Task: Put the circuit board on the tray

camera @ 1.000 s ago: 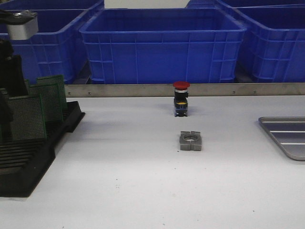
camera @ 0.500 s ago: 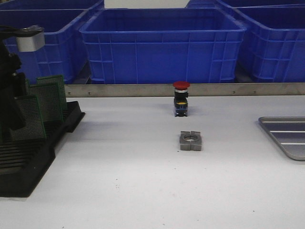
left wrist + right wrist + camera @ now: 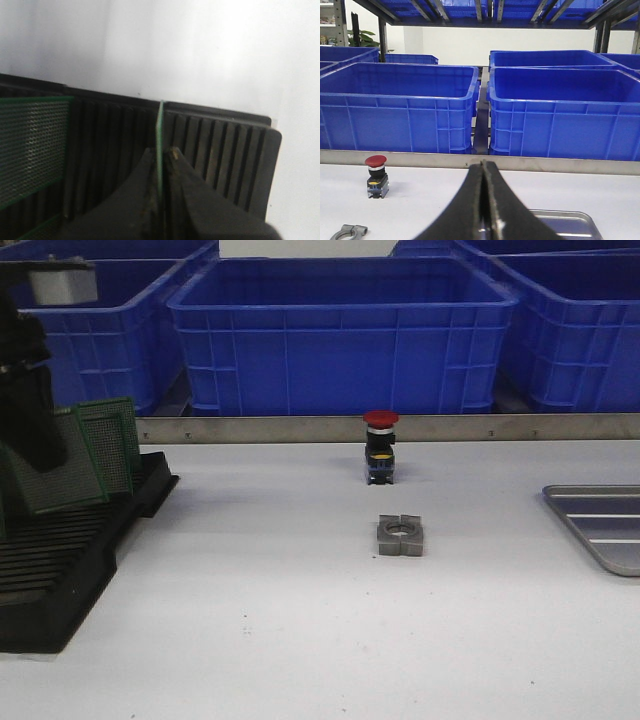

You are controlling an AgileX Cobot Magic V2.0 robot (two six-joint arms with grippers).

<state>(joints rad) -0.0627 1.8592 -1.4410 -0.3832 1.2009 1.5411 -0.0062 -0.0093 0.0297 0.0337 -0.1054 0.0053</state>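
A: What is the left gripper (image 3: 161, 165) doing?

B: It is pinching a green circuit board (image 3: 160, 135) edge-on. In the left wrist view the two dark fingers (image 3: 145, 175) are pressing against both faces of the thin board, and the board's edge is sticking out past the tips, over the black slotted rack (image 3: 225, 150).

A: And from the front?

B: The left arm is standing at the far left over the rack (image 3: 70, 560), and the held board (image 3: 55, 465) is tilting, with its lower edge looking just clear of the slots, though I cannot tell for sure. A second green board (image 3: 108, 445) is standing upright in the rack just behind it; the wrist view is showing it too (image 3: 32, 145), well to the side of the held one.

A: The right gripper (image 3: 483, 200)?

B: Its fingers are pressing together with nothing between them. It is hanging above the white table (image 3: 420, 195).

A: Where is the tray?

B: The tray (image 3: 600, 525) is lying flat at the right edge of the table, well apart from the rack, partly cut off by the frame. Its rounded corner is also showing beside the right fingers (image 3: 560, 222).

A: What is lying between?

B: A red-capped push button (image 3: 380, 448) is standing upright near the metal rail at the back, and a grey metal clamp (image 3: 400, 535) is lying in front of it. They are sitting near the table's middle; bare table is stretching on both sides and in front of them. Blue bins (image 3: 340, 330) are lining the far side behind the rail.
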